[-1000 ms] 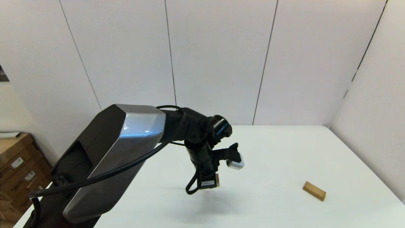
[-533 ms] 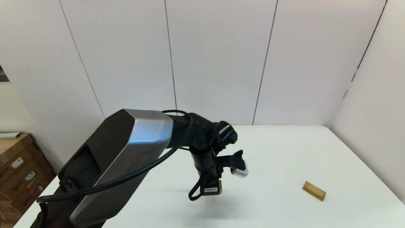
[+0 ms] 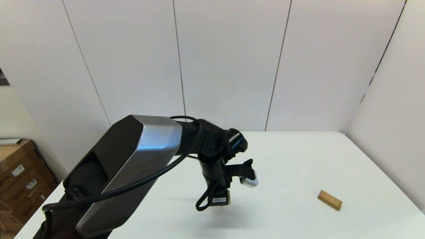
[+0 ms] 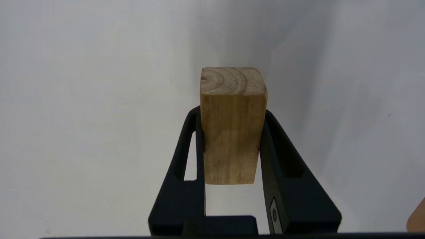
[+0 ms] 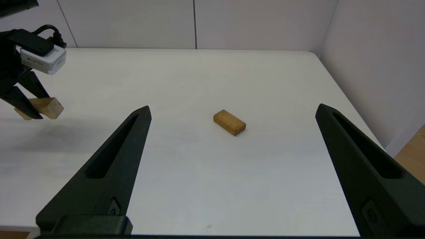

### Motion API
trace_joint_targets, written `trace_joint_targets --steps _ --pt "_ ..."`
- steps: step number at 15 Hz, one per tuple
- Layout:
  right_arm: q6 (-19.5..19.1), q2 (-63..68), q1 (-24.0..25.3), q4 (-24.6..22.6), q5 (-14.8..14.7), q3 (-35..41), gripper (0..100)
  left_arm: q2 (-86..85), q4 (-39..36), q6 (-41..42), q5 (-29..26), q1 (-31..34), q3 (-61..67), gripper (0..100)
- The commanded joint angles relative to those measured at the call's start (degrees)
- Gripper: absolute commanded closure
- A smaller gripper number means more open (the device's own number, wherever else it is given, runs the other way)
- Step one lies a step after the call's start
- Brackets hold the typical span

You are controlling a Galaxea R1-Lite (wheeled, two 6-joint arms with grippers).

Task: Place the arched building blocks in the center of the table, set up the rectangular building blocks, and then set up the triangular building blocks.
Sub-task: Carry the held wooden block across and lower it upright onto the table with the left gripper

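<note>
My left gripper [image 3: 220,200] hangs over the middle of the table [image 3: 298,156], shut on a light-brown wooden block [image 4: 233,99] that I take for the arched block; its notch does not show. The block sticks out past the fingers [image 4: 277,139] and hangs above the white top; from the right wrist it appears as the same held block [image 5: 46,108]. The rectangular block [image 3: 329,200] lies flat at the right of the table, also the rectangular block [image 5: 229,122] in the right wrist view. My right gripper [image 5: 233,107] is open near the table's front edge, well short of it. The triangular block is out of view.
Cardboard boxes [image 3: 16,169] stand on the floor left of the table. White wall panels close the far side and the right. A tan sliver [image 4: 417,217] shows at the edge of the left wrist view; I cannot tell what it is.
The left arm swung a little to the right and lower with the block, then eased slightly back. The rectangular block has not moved.
</note>
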Motion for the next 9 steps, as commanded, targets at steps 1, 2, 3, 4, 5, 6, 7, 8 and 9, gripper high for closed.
trace_joint_targets --steps 1,2,3,4,5,6,7,8,9 --pt "-0.02 -0.01 0.02 0.00 0.00 0.09 0 1.01 0.23 0.40 1.90 0.06 0.04 100" --pt "-0.02 -0.01 0.02 0.00 0.00 0.09 0 1.10 0.23 0.40 1.90 0.14 -0.05 100" --pt "-0.02 -0.01 0.02 0.00 0.00 0.00 0 1.36 0.23 0.48 1.90 0.14 -0.05 100" --pt "-0.02 -0.01 0.02 0.00 0.00 0.09 0 1.45 0.14 0.57 1.90 0.06 -0.05 100" --pt "-0.02 -0.01 0.02 0.00 0.09 0.00 0 1.54 0.14 0.57 1.90 0.06 -0.05 100" --pt "-0.02 -0.01 0.02 0.00 0.09 0.00 0 1.71 -0.04 0.57 1.90 0.06 -0.05 100" --pt "-0.02 -0.01 0.02 0.00 0.09 0.09 0 2.15 -0.21 0.57 1.99 0.06 -0.14 100" --pt "-0.02 -0.01 0.02 0.00 0.00 0.00 0 2.24 -0.30 0.57 1.99 0.06 -0.14 100" --pt "-0.02 -0.01 0.02 0.00 0.09 0.09 0 2.50 -0.39 0.57 1.99 -0.03 -0.14 100"
